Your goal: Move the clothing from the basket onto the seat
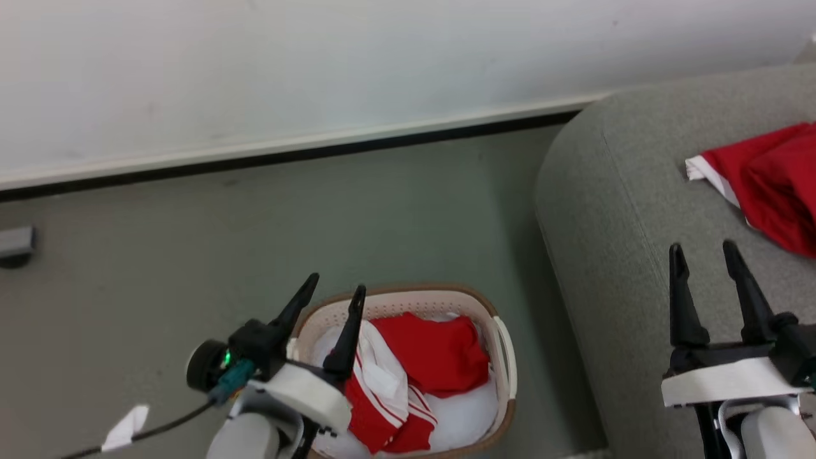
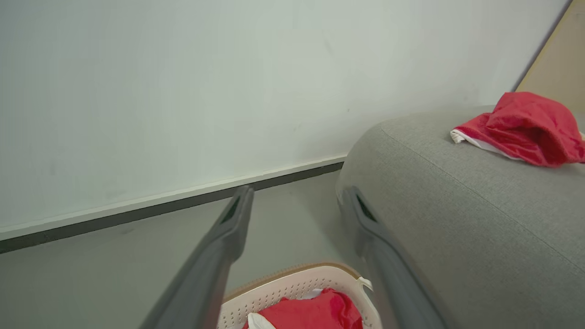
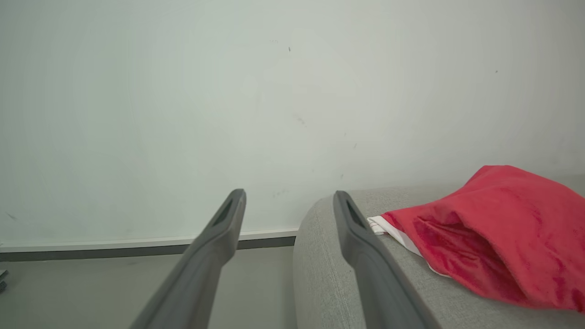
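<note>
The cream basket (image 1: 503, 357) stands on the floor at the bottom centre, with red clothing (image 1: 433, 357) with white stripe trim (image 1: 382, 382) lying inside on a white liner. My left gripper (image 1: 335, 290) hangs open just over the basket's left end, holding nothing. On the grey seat (image 1: 612, 210) at the right lies another red garment (image 1: 771, 185) with a white edge. Above the seat's front part my right gripper (image 1: 701, 252) is open and holds nothing. The left wrist view shows the basket (image 2: 297, 285), its red clothing (image 2: 311, 313) and the garment on the seat (image 2: 525, 125).
A pale wall with a white and black skirting strip (image 1: 287, 150) runs along the back. A grey object (image 1: 16, 245) sits on the floor at the far left. A cable with a white tag (image 1: 127, 427) trails from my left arm. Bare grey floor lies between basket and wall.
</note>
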You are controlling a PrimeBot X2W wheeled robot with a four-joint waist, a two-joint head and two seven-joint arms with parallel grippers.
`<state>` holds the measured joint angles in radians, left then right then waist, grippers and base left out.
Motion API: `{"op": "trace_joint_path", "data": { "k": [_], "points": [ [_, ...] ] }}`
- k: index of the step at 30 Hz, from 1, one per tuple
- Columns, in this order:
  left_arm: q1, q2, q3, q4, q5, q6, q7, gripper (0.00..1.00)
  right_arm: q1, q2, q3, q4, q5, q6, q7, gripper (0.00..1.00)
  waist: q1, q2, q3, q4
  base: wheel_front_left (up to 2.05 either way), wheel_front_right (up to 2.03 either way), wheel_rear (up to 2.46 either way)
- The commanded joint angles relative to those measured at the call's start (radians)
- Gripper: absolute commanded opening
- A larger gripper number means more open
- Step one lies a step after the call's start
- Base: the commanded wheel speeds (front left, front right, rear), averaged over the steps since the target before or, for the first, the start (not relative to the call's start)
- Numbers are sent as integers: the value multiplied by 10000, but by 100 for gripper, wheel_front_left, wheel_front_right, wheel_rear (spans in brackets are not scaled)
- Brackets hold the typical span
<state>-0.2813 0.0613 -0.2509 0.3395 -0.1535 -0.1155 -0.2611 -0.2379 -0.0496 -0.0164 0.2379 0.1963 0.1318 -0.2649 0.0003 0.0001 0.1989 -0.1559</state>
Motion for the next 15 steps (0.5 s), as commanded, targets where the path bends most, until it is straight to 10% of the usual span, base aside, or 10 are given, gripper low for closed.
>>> {"op": "trace_joint_path", "data": {
  "k": [1, 15],
  "points": [
    [-569, 182, -168, 276, 177, -48, 43, 100, -396, -15, 65, -182, 168, -22, 9, 100, -3, -1, 1312, -796, 0, 0, 0],
    [-3794, 680, -1980, 2382, 1081, -142, 2248, 100, -2738, -11, 707, -1444, 1079, -22, 9, 100, -3, -1, 4876, -1936, 0, 0, 0]
  ]
}}
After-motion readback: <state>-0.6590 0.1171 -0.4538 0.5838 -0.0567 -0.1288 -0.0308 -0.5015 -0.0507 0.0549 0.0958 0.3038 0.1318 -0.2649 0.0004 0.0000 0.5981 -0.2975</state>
